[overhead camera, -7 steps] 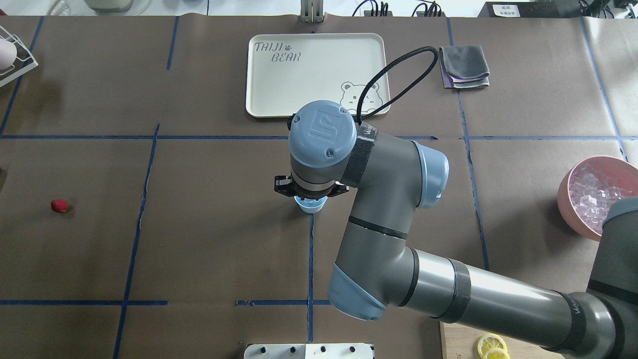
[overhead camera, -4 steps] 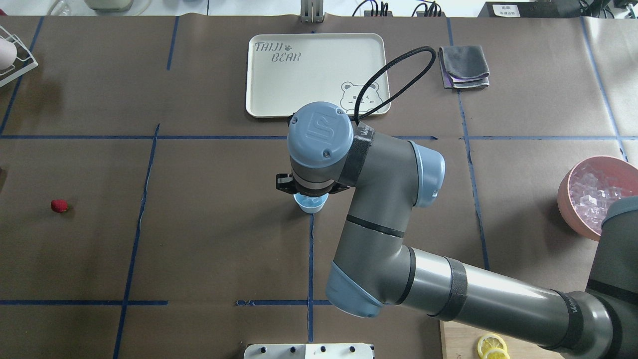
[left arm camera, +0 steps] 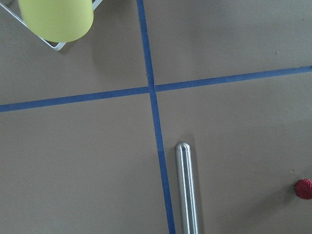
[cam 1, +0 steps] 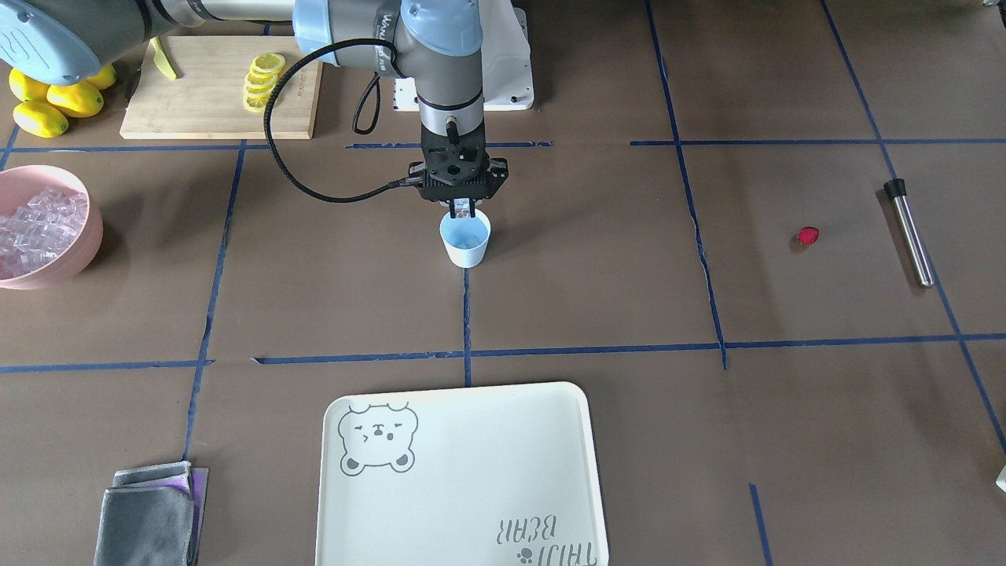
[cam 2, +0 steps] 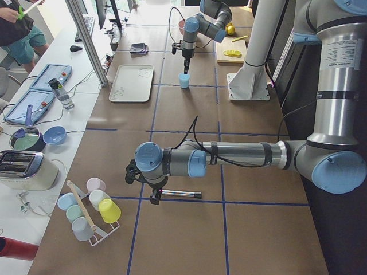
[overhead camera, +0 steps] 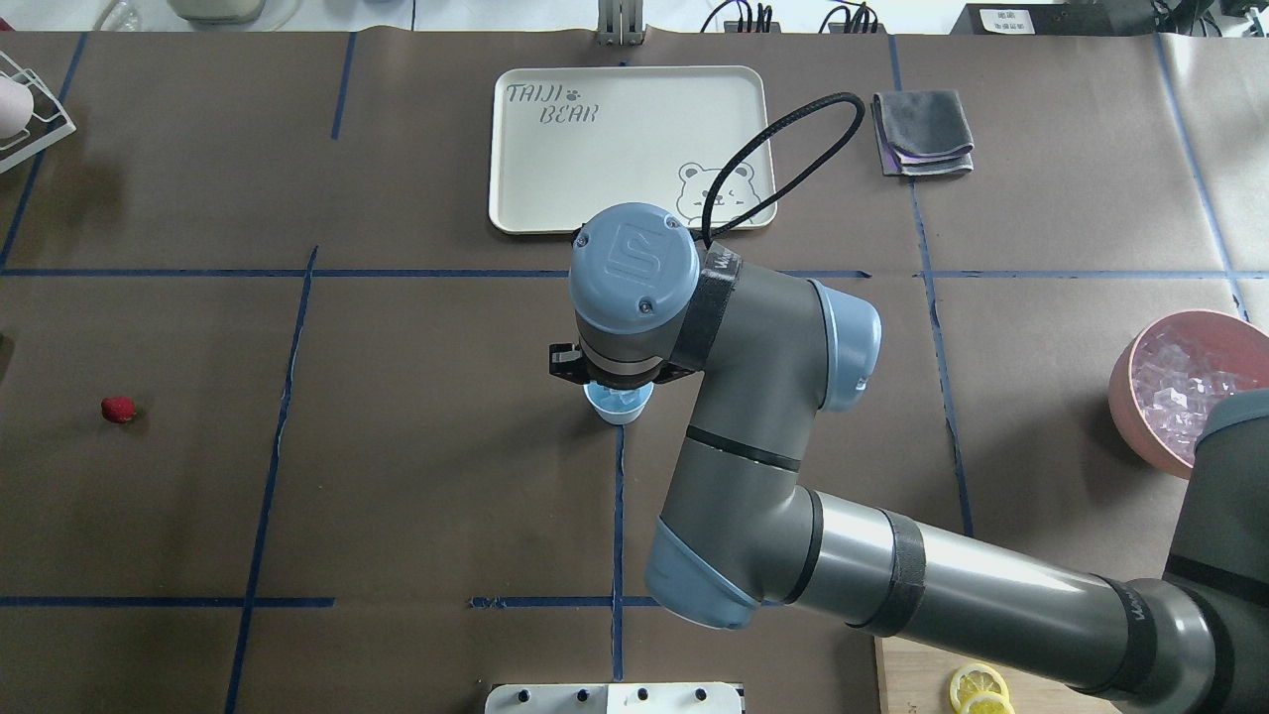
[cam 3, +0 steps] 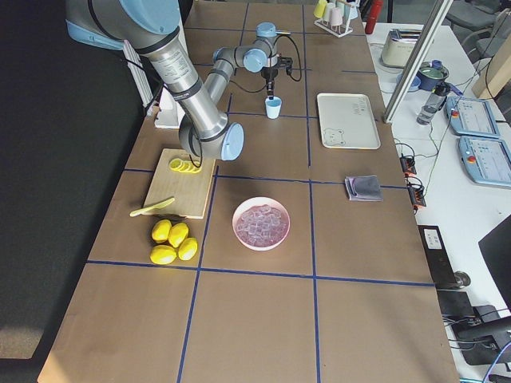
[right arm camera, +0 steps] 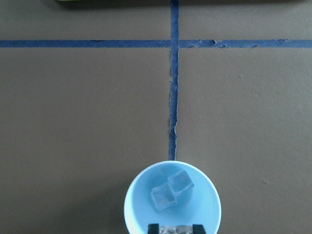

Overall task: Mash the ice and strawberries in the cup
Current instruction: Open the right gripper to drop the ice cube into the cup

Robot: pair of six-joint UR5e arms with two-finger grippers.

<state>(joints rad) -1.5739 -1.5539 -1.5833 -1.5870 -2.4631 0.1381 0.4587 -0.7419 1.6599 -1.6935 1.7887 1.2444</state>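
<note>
Two clear glassy ice cubes [right arm camera: 171,191] sit in the small pale-blue tapered cup [right arm camera: 139,201] at desk [cam 1: 589,299] centre, right end effector [right arm camera: 175,228] above it pinched narrow on seemingly a third, left end effector [cam 2: 150,195] state unreadable; small red strawberry [cam 1: 808,235] lies loose well apart, mashing not started.

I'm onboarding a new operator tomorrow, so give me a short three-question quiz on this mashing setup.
1. True or false: the strawberry is already in the cup.
2. How many ice cubes lie loose in the cup? A one, B two, C five.
3. Which hand is over the cup, and what does it hold?
Key: 1 false, it lies on the table; 2 B; 3 the right hand, gripping a third ice cube.
</note>
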